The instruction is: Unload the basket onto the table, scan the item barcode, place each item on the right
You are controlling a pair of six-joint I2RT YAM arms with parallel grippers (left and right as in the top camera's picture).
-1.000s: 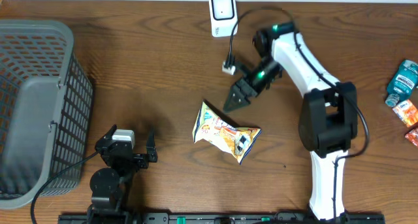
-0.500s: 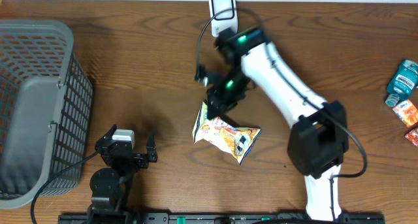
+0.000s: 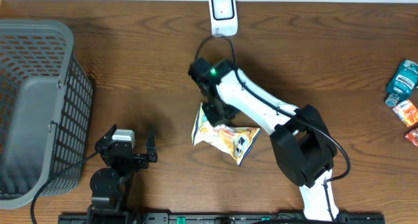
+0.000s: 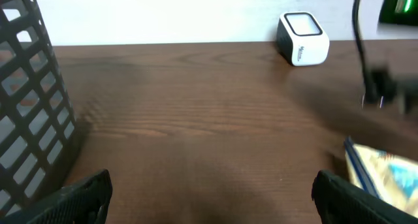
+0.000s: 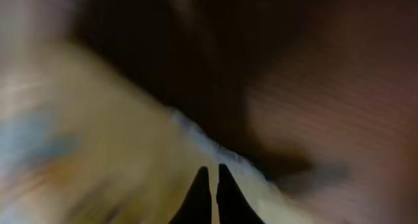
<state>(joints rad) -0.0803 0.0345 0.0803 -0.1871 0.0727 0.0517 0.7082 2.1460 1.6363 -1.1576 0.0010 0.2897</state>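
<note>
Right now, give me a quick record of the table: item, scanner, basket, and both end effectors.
item: yellow-and-white crinkled snack packet, lying mid-table
scanner: small white box scanner, at the far edge, apart from the packet
basket: grey plastic mesh basket, left side
left end effector: open, holding nothing, near edge
right end effector: shut, at the packet's upper left corner; grip unclear

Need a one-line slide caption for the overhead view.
Right gripper, shut, at the snack bag's top edge; scanner at the table's far edge, basket on the left.
</note>
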